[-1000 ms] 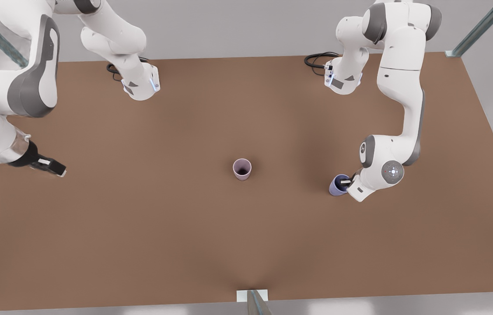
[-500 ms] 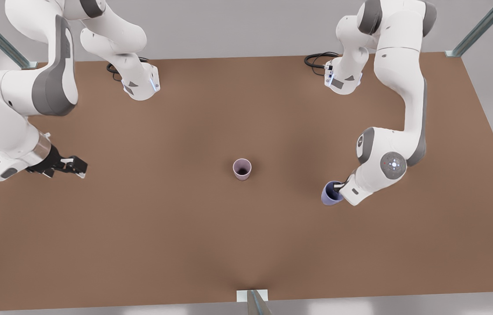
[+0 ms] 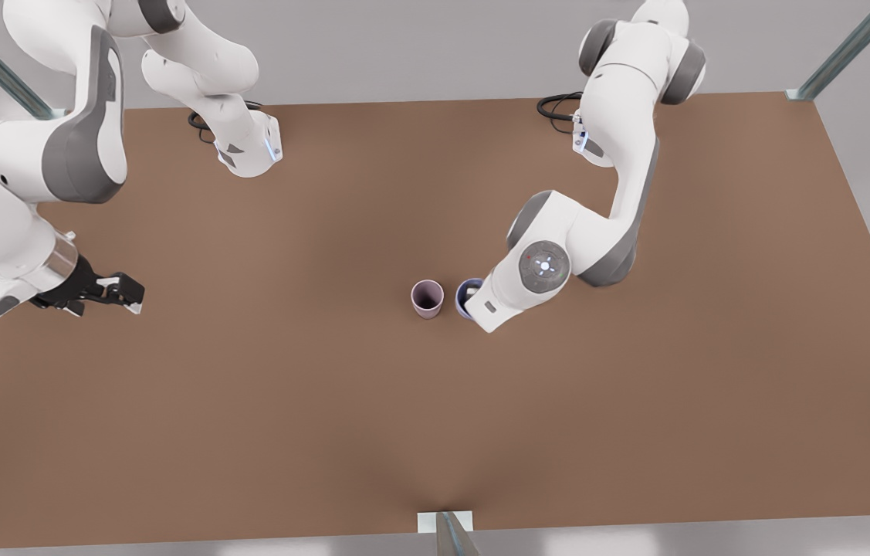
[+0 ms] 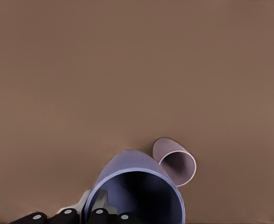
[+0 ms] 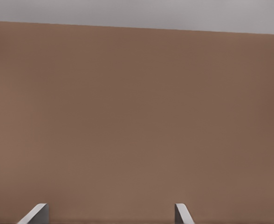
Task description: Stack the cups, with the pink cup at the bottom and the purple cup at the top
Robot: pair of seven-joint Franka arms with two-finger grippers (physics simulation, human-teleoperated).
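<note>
Front view: purple cup point(image 3: 468, 292) sits just beside the pink cup point(image 3: 428, 299), on its front-view right, close to touching. Pink cup stands upright, mouth up, mid-tabletop point(image 3: 326, 401). Left hand point(image 3: 467, 303) is clamped on the purple cup's rim, one finger inside the cup, one outside; the arm's wrist covers much of the cup. Left wrist view: purple cup point(image 4: 136, 191) gripped at the rim by the fingers point(image 4: 98, 205), pink cup point(image 4: 175, 160) just past it, dark inside visible. Right hand point(image 3: 120, 295) is well apart at the front view's left edge, above the tabletop, fingers spread, nothing between them; right wrist view shows both fingertips point(image 5: 35, 213) apart over bare tabletop point(image 5: 137, 116). That arm waits.
</note>
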